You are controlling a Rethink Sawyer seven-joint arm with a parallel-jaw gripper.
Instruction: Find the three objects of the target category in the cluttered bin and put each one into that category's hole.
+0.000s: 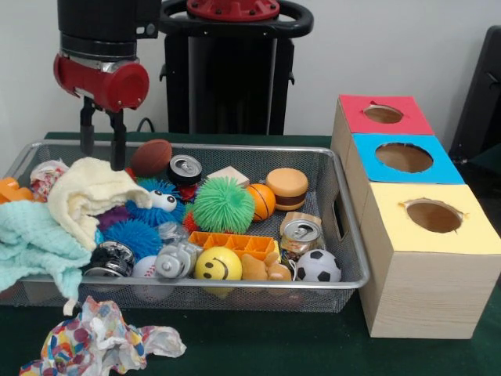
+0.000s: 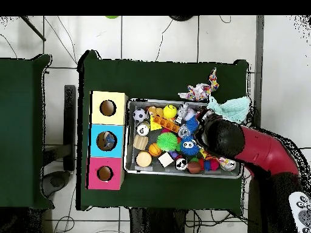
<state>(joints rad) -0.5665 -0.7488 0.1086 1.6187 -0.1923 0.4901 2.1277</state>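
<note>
**Pincer released above the back corner of the bin**

My pincer (image 1: 102, 133) hangs released, its two black fingers (image 1: 118, 141) apart and pointing down with nothing between them, over the far end of the silver wire-mesh bin (image 1: 344, 235). Directly below it lies a pale yellow crumpled cloth (image 1: 90, 196), and just beside that a mint-green knitted cloth (image 1: 31, 243) spills over the bin's rim. Close to my fingertips sits a brown toy football (image 1: 151, 157), with a black drink can (image 1: 185, 168) lying next to it. Further from the pincer, across the bin, I see a green spiky rubber ball (image 1: 224, 204), a small orange basketball (image 1: 262, 201), a yellow smiley-face ball (image 1: 218, 264), a black-and-white miniature football (image 1: 318, 266) and a toy hamburger (image 1: 287, 188). Well apart from my pincer, beyond the bin's other end, stands the wooden sorting box (image 1: 415, 290) with a red-topped hole (image 1: 383, 114), a blue-topped hole (image 1: 405, 157) and a yellow-topped hole (image 1: 434, 216). A crumpled multicoloured wrapper (image 1: 102, 341) lies on the green table (image 1: 274, 345) outside the bin.
</note>
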